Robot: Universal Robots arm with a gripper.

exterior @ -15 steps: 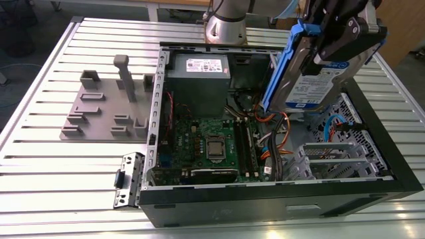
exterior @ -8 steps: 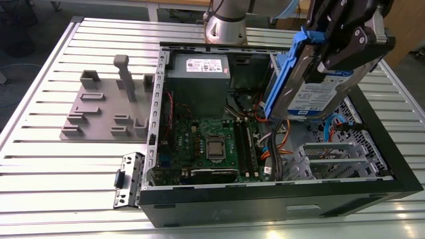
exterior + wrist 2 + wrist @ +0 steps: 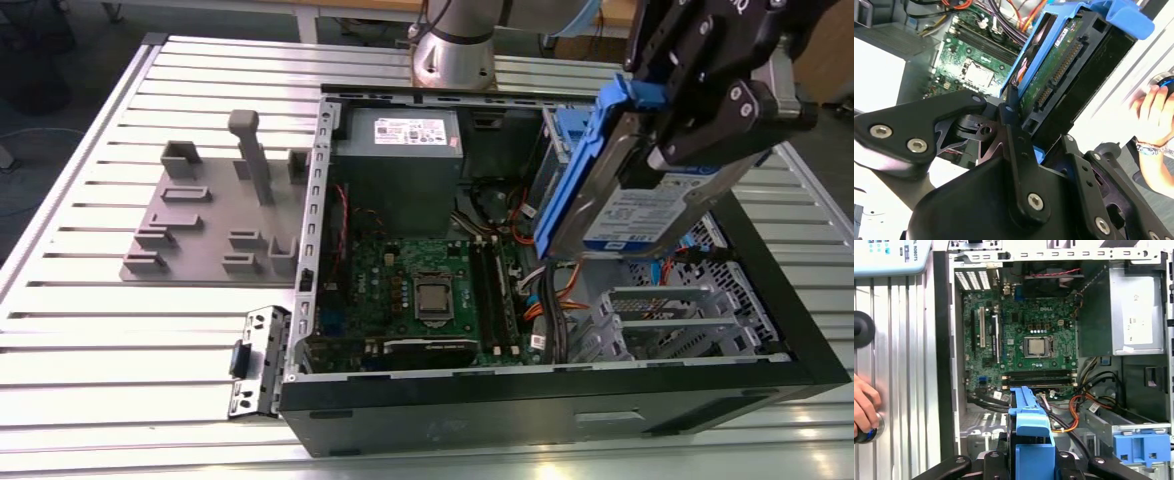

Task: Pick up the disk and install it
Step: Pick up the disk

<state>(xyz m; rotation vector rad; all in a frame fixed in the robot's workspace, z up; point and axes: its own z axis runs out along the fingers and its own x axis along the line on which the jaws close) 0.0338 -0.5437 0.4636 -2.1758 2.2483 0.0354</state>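
Gripping disk [image 3: 638, 205] by its blue bracket, tool [image 3: 687, 140] clamped tight, one finger on each side. Disk held in air, steeply tilted, above uncovered computer case [image 3: 787, 330], toward exterior view's right, label facing outward. In second wrist view, disk's green circuit side and connector end face camera. Motherboard [image 3: 427, 290] flat on case floor, grey power box [image 3: 400, 160] just beside it. Case sits on ribbed desk [image 3: 94, 380]. Grey fixture plate [image 3: 200, 235] on desk, at exterior view's left of case. Person's hand [image 3: 863, 407] on desk near case.
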